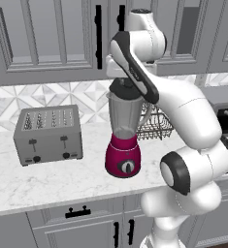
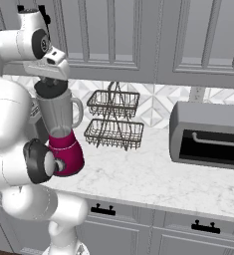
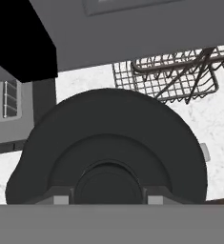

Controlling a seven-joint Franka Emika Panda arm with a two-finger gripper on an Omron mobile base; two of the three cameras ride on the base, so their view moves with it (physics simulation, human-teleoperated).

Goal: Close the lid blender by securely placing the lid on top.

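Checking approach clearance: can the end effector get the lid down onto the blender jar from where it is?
Probably yes. The end effector holds the lid right at the mouth of the blender, with nothing between; toaster and wire rack stand off to the sides.

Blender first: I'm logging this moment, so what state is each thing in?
Blender: upright on the counter, lid at the jar mouth.
Lid: on top of the jar, gripper on its knob.
Gripper: shut on the lid.
Toaster: slots empty, levers up.
Wire rack: empty.
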